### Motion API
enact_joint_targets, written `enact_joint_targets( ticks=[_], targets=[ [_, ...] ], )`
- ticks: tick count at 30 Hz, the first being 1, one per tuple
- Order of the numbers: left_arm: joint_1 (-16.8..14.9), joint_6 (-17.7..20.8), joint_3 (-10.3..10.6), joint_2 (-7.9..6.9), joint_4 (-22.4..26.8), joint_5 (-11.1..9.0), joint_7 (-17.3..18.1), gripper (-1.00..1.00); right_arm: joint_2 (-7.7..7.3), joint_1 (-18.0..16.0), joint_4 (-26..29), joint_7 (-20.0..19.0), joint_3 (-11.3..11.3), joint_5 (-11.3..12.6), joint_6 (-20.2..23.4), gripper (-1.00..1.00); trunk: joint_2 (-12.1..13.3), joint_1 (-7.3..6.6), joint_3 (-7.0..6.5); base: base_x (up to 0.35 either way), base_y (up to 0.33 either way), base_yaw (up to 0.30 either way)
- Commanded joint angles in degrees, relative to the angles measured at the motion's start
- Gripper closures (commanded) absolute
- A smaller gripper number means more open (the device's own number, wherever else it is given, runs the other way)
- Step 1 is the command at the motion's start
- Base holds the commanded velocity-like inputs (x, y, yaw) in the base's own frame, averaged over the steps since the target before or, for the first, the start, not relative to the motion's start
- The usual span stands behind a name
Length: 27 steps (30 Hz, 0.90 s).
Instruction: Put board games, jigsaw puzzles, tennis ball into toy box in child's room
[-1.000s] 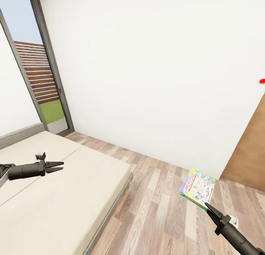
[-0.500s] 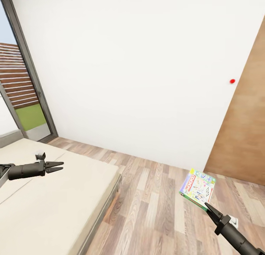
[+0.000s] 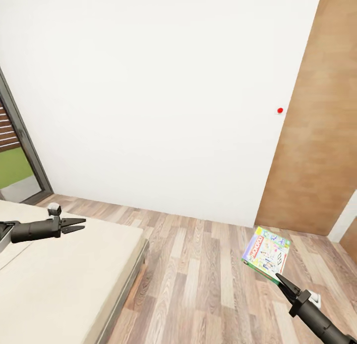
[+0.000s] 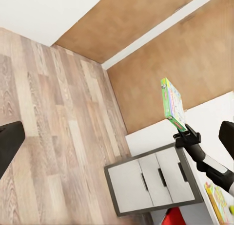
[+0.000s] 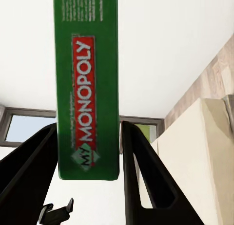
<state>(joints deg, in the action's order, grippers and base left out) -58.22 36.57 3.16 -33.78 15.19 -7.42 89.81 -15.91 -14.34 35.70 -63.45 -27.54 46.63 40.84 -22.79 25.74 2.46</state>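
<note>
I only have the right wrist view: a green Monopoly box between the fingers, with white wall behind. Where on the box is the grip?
Observer: In the head view, the right gripper pinches the board game at its lower corner. The box is tilted in the air above the wood floor.
Operator: Anything of the table nearby?
Observer: The left wrist view shows a white drawer unit in a dark frame, just beyond the arm carrying the box.
Operator: Is the other hand free?
Observer: Yes. The left gripper is open and holds nothing, out over the bed.
</note>
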Motion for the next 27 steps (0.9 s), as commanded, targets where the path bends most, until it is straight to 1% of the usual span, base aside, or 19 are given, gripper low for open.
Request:
enact_joint_targets(
  ticks=[1, 27],
  targets=[
    [0.0, 0.6, 0.3, -0.04, 0.0, -0.3, 0.2, -1.00, 0.00, -0.1, 0.0, -0.1, -0.1, 0.4, 0.5, 1.00, -0.1, 0.04, 0.08, 0.000, 0.000, -0.263],
    [0.0, 0.6, 0.4, -0.06, 0.0, -0.3, 0.2, -1.00, 0.00, -0.1, 0.0, 0.0, -0.1, 0.4, 0.5, 1.00, -0.1, 0.04, -1.18, 0.000, 0.000, -0.263]
  ],
)
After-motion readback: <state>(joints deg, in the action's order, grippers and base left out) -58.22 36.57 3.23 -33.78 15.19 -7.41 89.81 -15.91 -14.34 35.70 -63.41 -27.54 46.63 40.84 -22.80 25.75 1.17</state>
